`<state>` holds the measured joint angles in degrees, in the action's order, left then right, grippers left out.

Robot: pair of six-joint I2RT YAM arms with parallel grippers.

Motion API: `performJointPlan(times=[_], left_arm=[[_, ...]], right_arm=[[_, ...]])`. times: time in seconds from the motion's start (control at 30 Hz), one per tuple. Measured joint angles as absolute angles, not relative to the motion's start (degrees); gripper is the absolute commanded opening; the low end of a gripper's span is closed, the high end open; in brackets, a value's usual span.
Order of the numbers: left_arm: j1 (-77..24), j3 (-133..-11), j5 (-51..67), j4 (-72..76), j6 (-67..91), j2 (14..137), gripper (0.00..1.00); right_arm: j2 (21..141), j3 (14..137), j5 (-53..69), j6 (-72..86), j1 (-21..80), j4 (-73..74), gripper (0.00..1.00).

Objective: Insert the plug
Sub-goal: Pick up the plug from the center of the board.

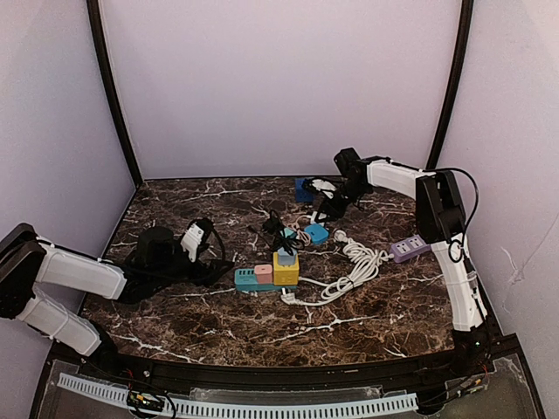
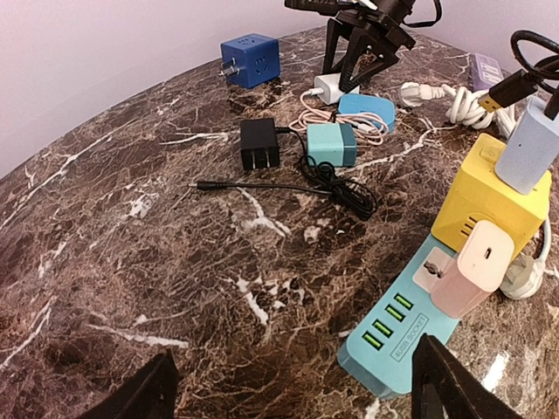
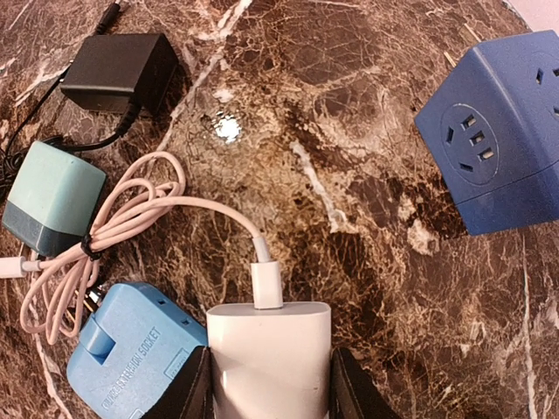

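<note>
Two tools noted.

Right tool (image 3: 269, 388), far side, right of centre: fingers (image 3: 194, 388) pressed against both flanks of a white rectangular plastic charger (image 3: 271, 349), pinching it. The charger rests on the dark marbled desk (image 1: 218, 323). A thin pink cable (image 3: 166, 205) is plugged into its end and gathered in a tied loop.

Just beside the charger lies a light blue flat socket adapter (image 3: 131, 349). Left of the charger, towards the far wall, stands a dark blue cube socket (image 3: 493, 131), apart from it. Also close by are a mint-green block charger (image 3: 52, 196) and a black adapter with a thin black lead (image 3: 118, 70).

Left tool (image 2: 293, 397), near left: fingers (image 2: 144, 393) spread wide, nothing between them.

At mid-desk is a teal power strip with green USB ports (image 2: 393, 340), well apart from the white charger on its near side. It carries a yellow cube socket (image 2: 489, 205) and a pale pink plug block (image 2: 467, 279). A grey-blue adapter (image 2: 533, 144) sits on top of the cube.

To the right lie a coiled thick white cord (image 1: 358, 262) and a lilac power strip (image 1: 406, 249).
</note>
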<state>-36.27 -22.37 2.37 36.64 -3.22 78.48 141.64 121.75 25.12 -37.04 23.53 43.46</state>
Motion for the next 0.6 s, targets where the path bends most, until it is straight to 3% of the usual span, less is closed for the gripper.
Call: performJointPlan(times=[0.23,0.4,0.6], left_arm=[[-36.29,-22.55,4.27,39.09,-7.03,78.48,0.8],[-36.53,-22.55,5.3,39.51,-7.97,78.41,0.79],[-36.67,-22.55,5.34,39.48,-8.05,77.87,0.79]], right_arm=[[139.76,118.83,24.58,-35.66,23.53,42.72,0.24],[139.28,117.93,22.61,-33.87,23.59,41.67,0.43],[139.61,117.97,21.41,-31.57,23.64,40.49,0.48]])
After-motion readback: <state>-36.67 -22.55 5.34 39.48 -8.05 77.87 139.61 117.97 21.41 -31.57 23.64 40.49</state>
